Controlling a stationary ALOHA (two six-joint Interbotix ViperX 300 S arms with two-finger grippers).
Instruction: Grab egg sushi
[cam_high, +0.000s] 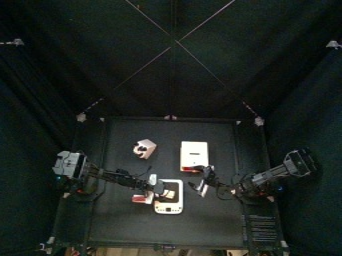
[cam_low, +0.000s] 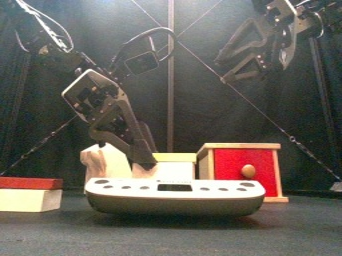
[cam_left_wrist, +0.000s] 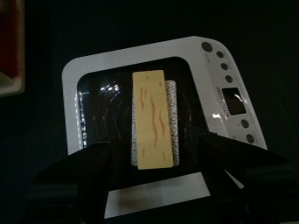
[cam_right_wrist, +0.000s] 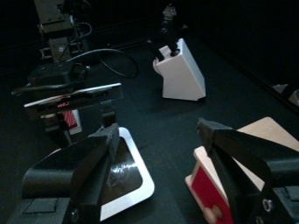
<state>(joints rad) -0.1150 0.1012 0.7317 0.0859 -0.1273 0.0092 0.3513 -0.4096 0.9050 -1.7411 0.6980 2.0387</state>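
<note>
The egg sushi is a long yellow slab with brown streaks. It lies on the black plate of a white kitchen scale. My left gripper hangs right over the sushi's near end, open wide, with one jaw on each side and nothing held. In the top view the left gripper sits above the scale at the table's front middle. From the front, its fingers come down behind the scale. My right gripper is open and holds nothing, raised just right of the scale.
A white block holder stands behind the scale. A red-fronted wooden box is at the right in the front view. A low red-and-white piece lies at the left.
</note>
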